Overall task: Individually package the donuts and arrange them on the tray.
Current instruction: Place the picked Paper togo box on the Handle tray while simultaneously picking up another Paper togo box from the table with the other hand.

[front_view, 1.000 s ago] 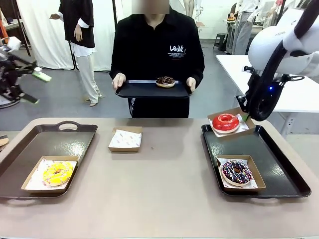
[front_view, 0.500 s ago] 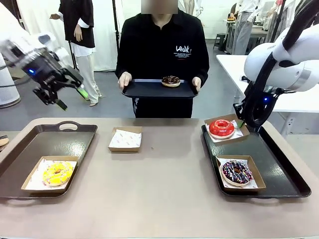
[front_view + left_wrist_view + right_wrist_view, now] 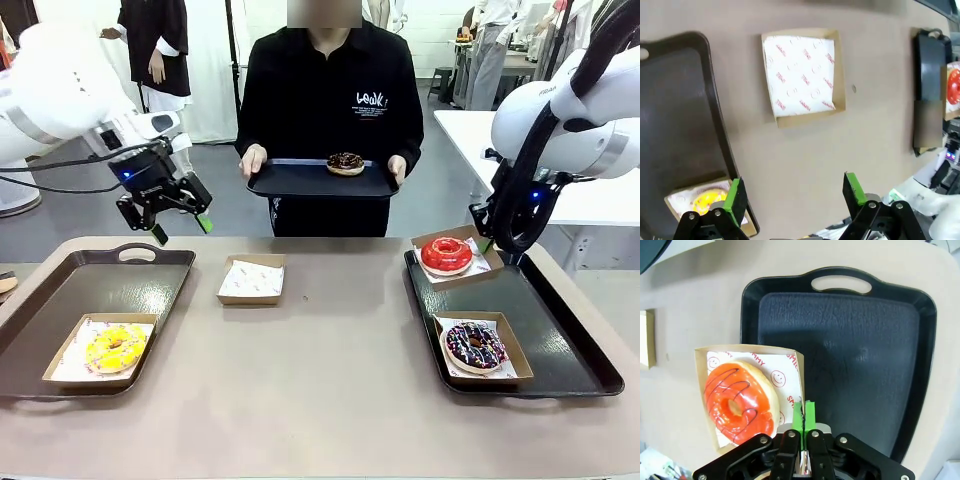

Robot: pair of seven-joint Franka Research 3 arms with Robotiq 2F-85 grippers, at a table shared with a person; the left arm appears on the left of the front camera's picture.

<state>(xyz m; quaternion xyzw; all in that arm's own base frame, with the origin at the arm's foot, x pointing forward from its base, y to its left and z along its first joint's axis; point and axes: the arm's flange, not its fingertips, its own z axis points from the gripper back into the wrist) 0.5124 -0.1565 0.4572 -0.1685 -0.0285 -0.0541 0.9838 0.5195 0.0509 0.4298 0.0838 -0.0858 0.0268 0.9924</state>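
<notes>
My right gripper (image 3: 488, 241) is shut on the near corner of a cardboard box (image 3: 466, 236) holding the red donut (image 3: 446, 254). That box hangs at the far left corner of the right tray (image 3: 560, 340). In the right wrist view, the fingers (image 3: 804, 416) pinch the box's edge (image 3: 747, 348) beside the red donut (image 3: 740, 400). A sprinkled dark donut (image 3: 475, 345) lies boxed on that tray. The yellow donut (image 3: 115, 348) is boxed on the left tray (image 3: 120, 285). My left gripper (image 3: 182, 228) hangs open in the air above that tray's far right corner. A person holds a black tray (image 3: 300, 180) with the chocolate donut (image 3: 345, 162).
An empty paper-lined box (image 3: 252, 278) sits on the table between the trays; it also lies below my left gripper (image 3: 795, 192) in the left wrist view as the empty box (image 3: 802, 75). The right tray's right side is bare. Other people stand behind.
My left arm swung in from the far left toward the table's middle, gripper still open. The boxed red donut shifted slightly left and lower in my right gripper. The person's tray edged right.
</notes>
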